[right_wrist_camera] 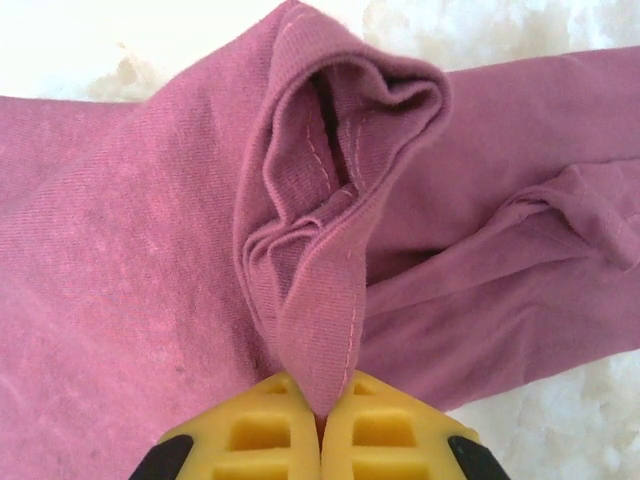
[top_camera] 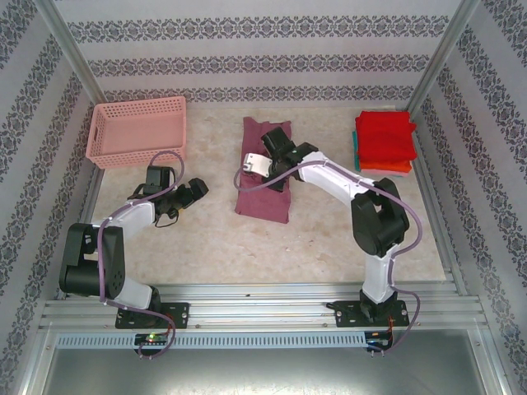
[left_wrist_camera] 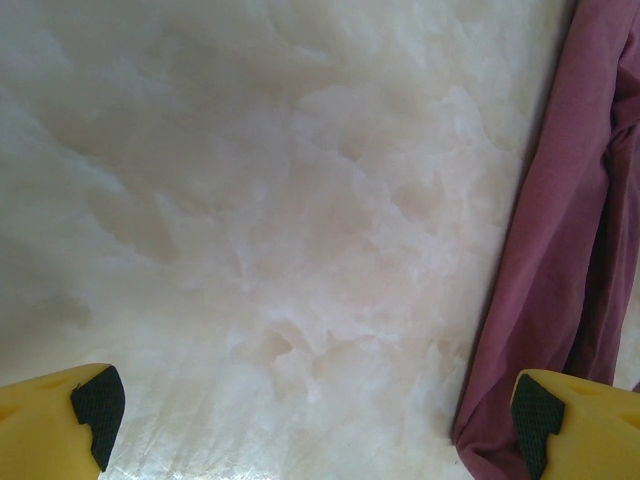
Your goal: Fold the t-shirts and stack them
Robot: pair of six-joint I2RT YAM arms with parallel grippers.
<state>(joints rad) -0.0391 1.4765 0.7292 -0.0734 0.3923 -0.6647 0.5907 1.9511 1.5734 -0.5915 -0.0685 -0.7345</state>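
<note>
T-shirts were placed at the middle and at the far right of the pale marbled table (top_camera: 214, 239). At the far left, a pink lattice basket (top_camera: 138, 132) was set against the back wall, well apart from any cloth. Nearer and just to its right, the left gripper (top_camera: 196, 191) was pointed toward the middle of the table. In the left wrist view this gripper (left_wrist_camera: 313, 415) was seen with its yellow, black-padded fingers (left_wrist_camera: 98, 408) spread wide over bare tabletop, with nothing between them. The edge of the maroon t-shirt (left_wrist_camera: 560, 250) was seen just beside the right-hand finger. Whether the fingers touched the table could not be told. At the middle, the maroon t-shirt (top_camera: 263, 204) was laid as a long, narrow strip running from far to near and slightly slanted. Its far half was partly covered by the right arm. The right gripper (top_camera: 272, 141) was raised above the shirt. In the right wrist view its fingers (right_wrist_camera: 270, 430) were pressed together on a stitched hem of the shirt (right_wrist_camera: 130, 230). A bunched, layered fold of maroon cloth was raised above the flatter fabric around it. At the far right, a stack of folded shirts was set near the side wall. A red t-shirt (top_camera: 385, 136) was on top, an orange t-shirt (top_camera: 387, 169) showed at the near edge, and a teal t-shirt (top_camera: 356, 150) peeked out at the left side.
</note>
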